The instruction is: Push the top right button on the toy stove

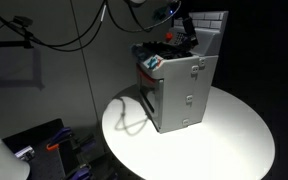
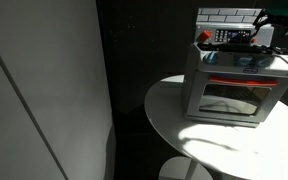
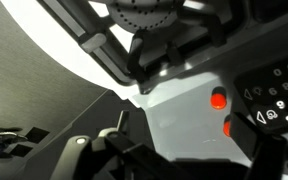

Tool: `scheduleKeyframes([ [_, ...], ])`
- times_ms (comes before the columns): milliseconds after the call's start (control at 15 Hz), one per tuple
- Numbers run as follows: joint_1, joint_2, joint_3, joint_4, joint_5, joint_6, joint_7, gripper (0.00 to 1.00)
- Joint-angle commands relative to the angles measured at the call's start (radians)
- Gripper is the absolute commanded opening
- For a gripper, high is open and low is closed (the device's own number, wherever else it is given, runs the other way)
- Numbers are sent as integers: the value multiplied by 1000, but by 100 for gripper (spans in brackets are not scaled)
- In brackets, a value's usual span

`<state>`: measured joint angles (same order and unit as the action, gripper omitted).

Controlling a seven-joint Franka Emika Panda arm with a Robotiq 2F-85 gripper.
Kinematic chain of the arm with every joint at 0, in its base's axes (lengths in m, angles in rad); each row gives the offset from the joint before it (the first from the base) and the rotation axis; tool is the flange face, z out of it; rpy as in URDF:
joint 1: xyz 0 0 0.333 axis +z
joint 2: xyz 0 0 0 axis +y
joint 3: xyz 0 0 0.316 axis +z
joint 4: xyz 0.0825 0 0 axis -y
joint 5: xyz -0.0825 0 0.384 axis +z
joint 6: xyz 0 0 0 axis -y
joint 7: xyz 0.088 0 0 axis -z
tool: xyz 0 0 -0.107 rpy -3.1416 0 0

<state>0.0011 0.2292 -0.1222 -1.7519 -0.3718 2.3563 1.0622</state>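
The grey toy stove (image 1: 184,90) stands on a round white table (image 1: 234,140); it also shows in an exterior view (image 2: 234,88) with its oven door, red strip and white brick-pattern back panel (image 2: 229,14). My gripper (image 1: 187,38) hangs just above the cooktop by the back panel, as it also does in an exterior view (image 2: 267,32). In the wrist view the stove (image 3: 174,110) fills the upper and right part of the frame, with a burner (image 3: 144,15), two red buttons (image 3: 218,98) and a black control panel (image 3: 279,95). My gripper (image 3: 184,150) has dark fingers apart, holding nothing, close to the buttons.
The shadow of a hanging cable (image 1: 134,110) lies on the table beside the stove. A grey wall panel (image 2: 44,90) stands to one side. Equipment with wires (image 1: 44,145) sits on the floor below the table. The background is dark.
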Motion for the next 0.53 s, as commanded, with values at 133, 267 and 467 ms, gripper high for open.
scheduleKeyframes([
  [133, 0, -55, 21, -9, 104, -101, -81, 100],
  [267, -2, -75, 32, -17, 141, -135, -126, 100],
  [467, -5, -111, 46, -33, 189, -182, -218, 100],
])
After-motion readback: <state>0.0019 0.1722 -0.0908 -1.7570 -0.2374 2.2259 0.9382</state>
